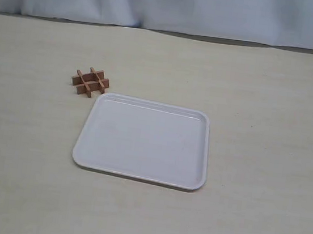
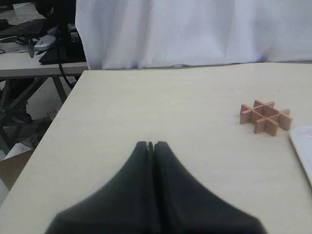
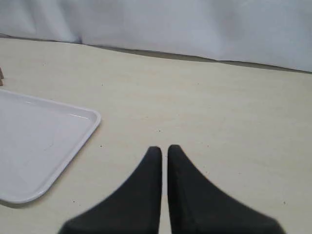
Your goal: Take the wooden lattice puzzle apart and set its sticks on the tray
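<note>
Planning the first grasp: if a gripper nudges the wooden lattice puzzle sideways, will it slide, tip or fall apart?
Probably slides flat: the wooden lattice puzzle lies low and wide on the smooth table, so tipping seems unlikely. Its crossed sticks look only slotted together, so it may loosen.

Reddish-brown wooden lattice puzzle [image 1: 92, 82], plain white tray [image 1: 142, 144], pale beige counter [image 1: 262, 96] with faint grain; left gripper [image 2: 151, 145] and right gripper [image 3: 164, 148] both black, white curtain [image 1: 170, 4] behind.

Exterior view: high, in front of the tray [image 1: 137, 177], angled down toward the curtain [image 1: 170, 4]. Left wrist: low over the surface [image 2: 170, 107], left of the tray, sharing one corner. Right wrist: low, right of the tray, sharing its side.
</note>
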